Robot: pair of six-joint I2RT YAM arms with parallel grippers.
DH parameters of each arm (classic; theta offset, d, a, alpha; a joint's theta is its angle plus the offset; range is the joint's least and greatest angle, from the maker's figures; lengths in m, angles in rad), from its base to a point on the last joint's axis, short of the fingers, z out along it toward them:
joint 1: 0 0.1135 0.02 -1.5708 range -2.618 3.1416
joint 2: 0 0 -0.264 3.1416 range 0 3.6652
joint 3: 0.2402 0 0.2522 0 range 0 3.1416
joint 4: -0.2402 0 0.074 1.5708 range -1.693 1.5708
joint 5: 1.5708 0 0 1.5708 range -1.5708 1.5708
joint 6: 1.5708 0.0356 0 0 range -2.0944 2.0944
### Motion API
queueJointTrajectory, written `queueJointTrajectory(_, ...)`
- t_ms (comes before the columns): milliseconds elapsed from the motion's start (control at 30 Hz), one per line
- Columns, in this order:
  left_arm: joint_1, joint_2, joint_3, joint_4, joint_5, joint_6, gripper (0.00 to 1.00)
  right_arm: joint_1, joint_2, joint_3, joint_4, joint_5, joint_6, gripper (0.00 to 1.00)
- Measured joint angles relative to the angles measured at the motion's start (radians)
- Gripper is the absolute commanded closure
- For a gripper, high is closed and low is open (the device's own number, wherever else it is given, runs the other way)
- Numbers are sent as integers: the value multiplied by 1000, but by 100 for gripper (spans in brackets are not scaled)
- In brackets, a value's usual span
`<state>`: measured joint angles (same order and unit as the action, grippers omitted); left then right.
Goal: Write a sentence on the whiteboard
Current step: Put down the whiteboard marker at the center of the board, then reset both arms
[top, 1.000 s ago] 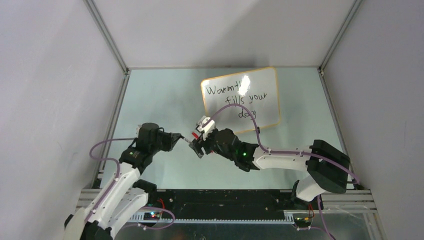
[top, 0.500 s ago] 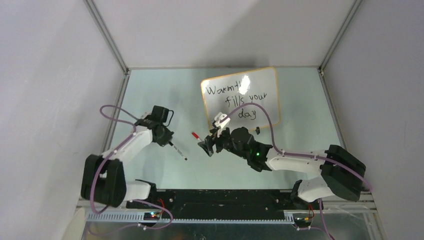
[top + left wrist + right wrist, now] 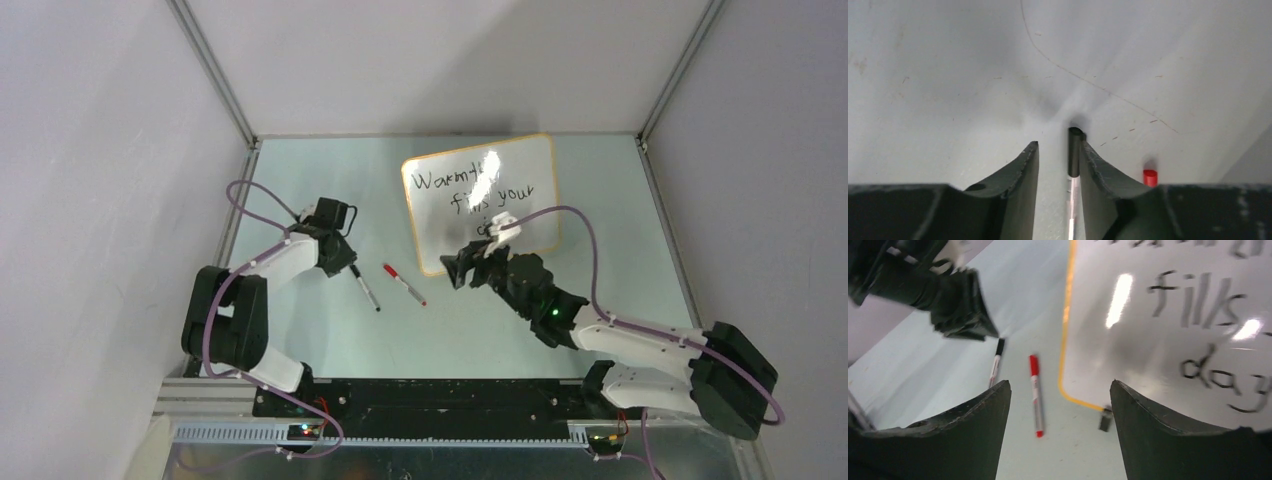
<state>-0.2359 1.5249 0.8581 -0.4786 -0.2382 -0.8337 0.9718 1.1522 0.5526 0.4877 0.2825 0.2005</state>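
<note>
Glossy, glare-streaked whiteboard (image 3: 435, 225); matt, finely scratched table (image 3: 948, 75); matt black fingers (image 3: 1018, 170).

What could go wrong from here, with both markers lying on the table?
The black marker lies between the left gripper's open jaws, against one finger; withdrawing sideways could drag or roll it. The right gripper hovers open by the whiteboard's corner; dipping could smear the sentence.

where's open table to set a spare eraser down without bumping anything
Bare table left of the whiteboard, and the strip right of it up to the wall. Crowded: black marker and red marker between both arms' jaws.
</note>
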Motion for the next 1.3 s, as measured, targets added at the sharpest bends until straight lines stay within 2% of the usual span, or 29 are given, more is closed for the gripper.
queueJointTrajectory(67,0,-10,0,14,2,33,46,-60,-49,0,-50,12,26,27)
queueJointTrajectory(100,0,-19,0,17,3,50,34,-106,-85,-1,-92,11,49,27)
queueJointTrajectory(133,0,-32,-2,25,4,64,26,-148,-124,-1,-132,13,68,28)
queueJointTrajectory(167,0,-51,-10,39,8,79,10,-199,-169,-3,-177,18,90,27)
queueJointTrajectory(233,0,-113,-43,68,18,102,2,-314,-284,-6,-282,35,132,27)
queueJointTrajectory(400,0,-280,-114,114,45,129,0,-529,-526,-18,-486,119,206,26)
queueJointTrajectory(533,-2,-379,-135,146,32,172,1,-620,-615,-126,-438,148,94,23)
queueJointTrajectory(667,-4,-486,-160,197,-43,223,1,-719,-578,-257,-376,109,-4,20)
queueJointTrajectory(700,-4,-515,-174,227,-63,240,1,-755,-557,-290,-340,81,-29,19)
queueJointTrajectory(733,-4,-550,-201,277,-86,261,1,-787,-539,-321,-299,59,-50,7)
queueJointTrajectory(800,-4,-620,-275,388,-130,297,1,-856,-488,-396,-180,-12,-86,2)
queueJointTrajectory(867,-4,-694,-388,533,-186,349,1,-912,-382,-461,-25,-79,-129,1)
queueJointTrajectory(967,-4,-733,-536,716,-276,450,2,-937,-136,-470,163,-126,-157,1)
queueJointTrajectory(1067,-1,-704,-611,836,-343,543,1,-956,18,-440,277,-161,-147,1)
queueJointTrajectory(1133,2,-655,-646,975,-388,626,1,-977,121,-427,409,-167,-140,1)
queueJointTrajectory(1300,19,-545,-662,1206,-438,746,3,-961,200,-378,459,-155,-140,1)
